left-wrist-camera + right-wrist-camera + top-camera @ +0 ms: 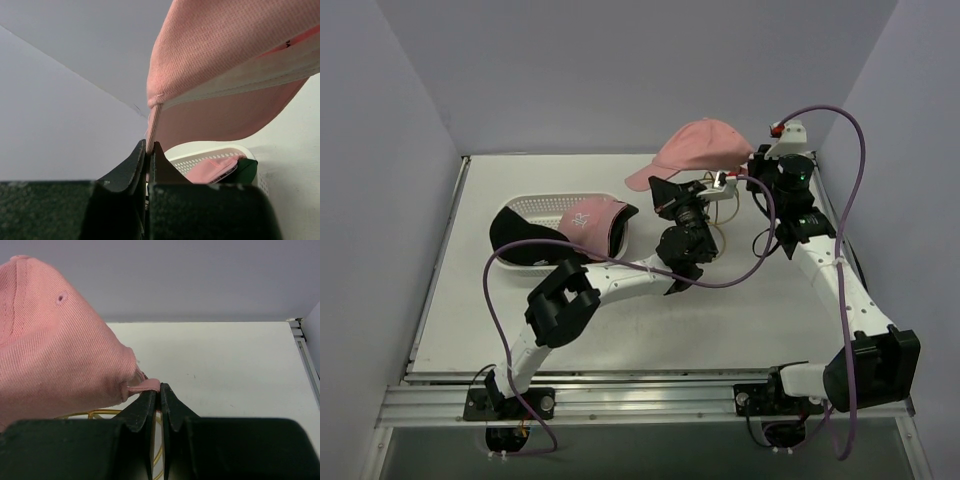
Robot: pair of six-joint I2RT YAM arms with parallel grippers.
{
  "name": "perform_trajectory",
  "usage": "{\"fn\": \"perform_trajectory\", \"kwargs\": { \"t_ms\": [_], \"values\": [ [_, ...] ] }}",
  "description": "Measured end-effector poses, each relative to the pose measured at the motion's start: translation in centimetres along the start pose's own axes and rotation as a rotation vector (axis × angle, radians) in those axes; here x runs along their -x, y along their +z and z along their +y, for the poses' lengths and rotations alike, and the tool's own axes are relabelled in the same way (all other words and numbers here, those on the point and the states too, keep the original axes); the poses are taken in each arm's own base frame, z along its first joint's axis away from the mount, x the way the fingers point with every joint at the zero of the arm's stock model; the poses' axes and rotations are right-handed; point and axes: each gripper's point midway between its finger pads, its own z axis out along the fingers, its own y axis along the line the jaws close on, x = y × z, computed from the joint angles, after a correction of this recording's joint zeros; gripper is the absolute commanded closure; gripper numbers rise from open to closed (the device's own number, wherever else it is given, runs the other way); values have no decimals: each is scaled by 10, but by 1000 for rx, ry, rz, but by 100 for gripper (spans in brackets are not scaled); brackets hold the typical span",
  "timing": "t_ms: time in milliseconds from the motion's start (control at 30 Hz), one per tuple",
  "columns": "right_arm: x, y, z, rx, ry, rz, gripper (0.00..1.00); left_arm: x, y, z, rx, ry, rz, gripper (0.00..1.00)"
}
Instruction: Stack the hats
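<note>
Aloft, left claw [149, 145] and right claw [160, 387] pinching pink cap [705, 145], white table [720, 320], lilac walls [620, 70]

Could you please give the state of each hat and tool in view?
Raised pink hat: held aloft by both tools.
Left tool: shut on raised pink hat.
Right tool: shut on raised pink hat.
Second pink hat: atop black hat.
Black hat: in white basket.

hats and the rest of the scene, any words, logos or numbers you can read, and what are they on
No text can be read in any view.
White embroidered logo on the front of the lower pink cap, in the basket: too small and blurred to read.
Small dark marks on the inner band of the lifted pink cap, left wrist view: partly hidden by the fabric, unreadable.
</note>
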Motion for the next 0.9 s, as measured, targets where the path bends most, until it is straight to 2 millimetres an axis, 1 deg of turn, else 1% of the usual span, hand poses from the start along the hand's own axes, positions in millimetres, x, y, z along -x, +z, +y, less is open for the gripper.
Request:
{"fn": "perform_trajectory", "kwargs": {
  "t_ms": [100,133,167,233,267,333,400,467,567,767,900],
  "values": [
    [-2,0,0,1,0,1,100,-7,-4,-7,-10,6,9,98],
    [-4,-1,0,1,0,4,96,-9,-5,-9,-13,10,13,98],
    [-8,-1,-1,1,1,10,88,-12,-7,-13,-18,14,13,98],
    [-16,-3,-2,-5,2,26,82,-20,-13,-20,-28,19,24,98],
    [-20,-4,-5,-10,4,33,74,-23,-15,-22,-32,21,30,98],
    [-27,-7,-10,-30,10,44,73,-28,-20,-26,-39,16,40,98],
    [-33,-10,-15,-46,17,55,62,-30,-24,-28,-44,12,46,98],
    [-38,-12,-19,-59,22,61,47,-32,-29,-30,-51,15,54,98],
    [-38,-17,-19,-59,25,59,39,-33,-36,-33,-60,8,59,98],
    [-23,-29,-19,-57,32,16,34,-29,-50,-35,-79,-16,56,98],
    [-23,-30,-21,-72,36,16,32,-32,-57,-37,-86,-19,70,98]
  ]
}}
